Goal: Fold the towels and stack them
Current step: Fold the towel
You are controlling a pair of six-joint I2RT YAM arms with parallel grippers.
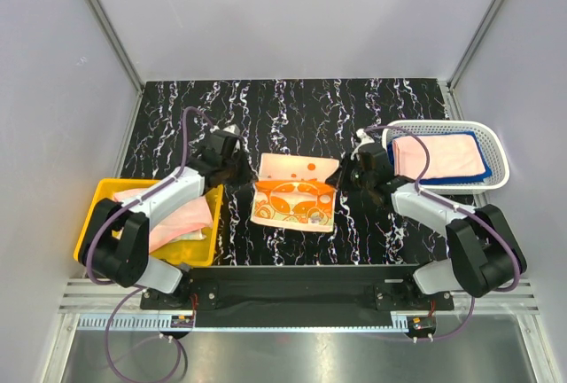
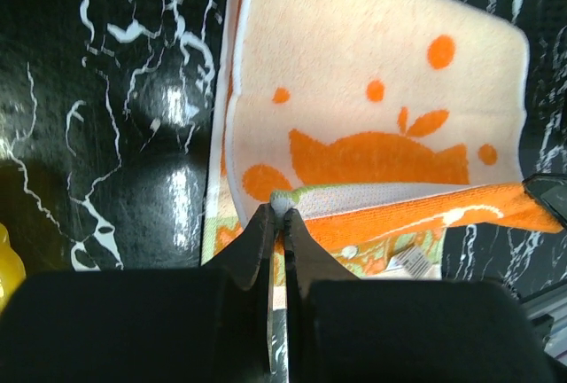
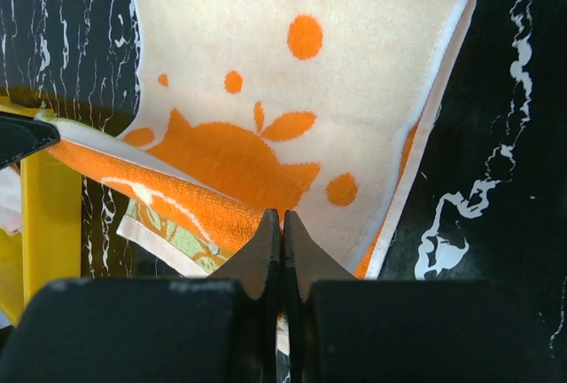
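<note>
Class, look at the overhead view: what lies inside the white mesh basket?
The white mesh basket holds a pale pink towel lying on a blue towel. Anything beneath the blue one is covered.

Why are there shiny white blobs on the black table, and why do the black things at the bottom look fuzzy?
Left wrist view: light glare bounces off the black white-veined table; the left pincer is too near the lens, so dark and soft. Right wrist view: right pincer equally soft, beige-and-orange cloth towel sharp. Top view: even light.
</note>
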